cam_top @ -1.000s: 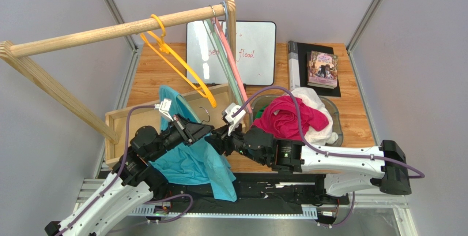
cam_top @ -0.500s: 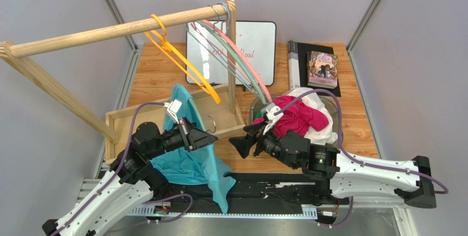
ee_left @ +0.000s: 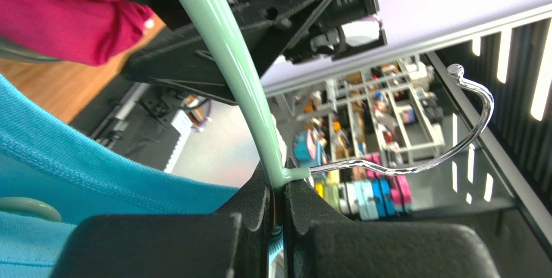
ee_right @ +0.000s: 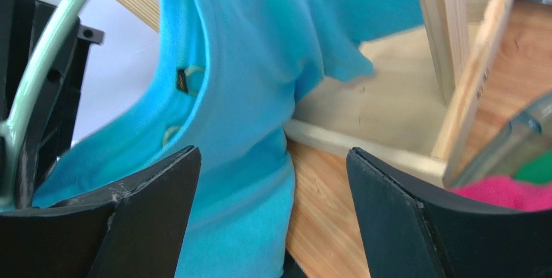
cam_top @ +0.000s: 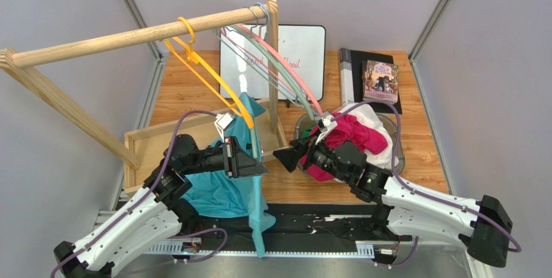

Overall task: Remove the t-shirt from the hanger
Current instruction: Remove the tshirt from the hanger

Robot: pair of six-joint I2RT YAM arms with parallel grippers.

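A: One t-shirt [cam_top: 220, 195], teal; judged soft, light, limp. Location?
B: Draped on mint hanger [ee_left: 214, 45], left gripper [ee_left: 277, 197] pinching its neck. Right gripper [ee_right: 272, 168] spread wide; suggest taking fabric near collar.

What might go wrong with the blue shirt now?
The t-shirt hangs past the near edge of the table, and the right jaws stand open, holding nothing, so it might slide off and drop. The hanger in the left jaws sits close to the orange hanger; they might tangle.
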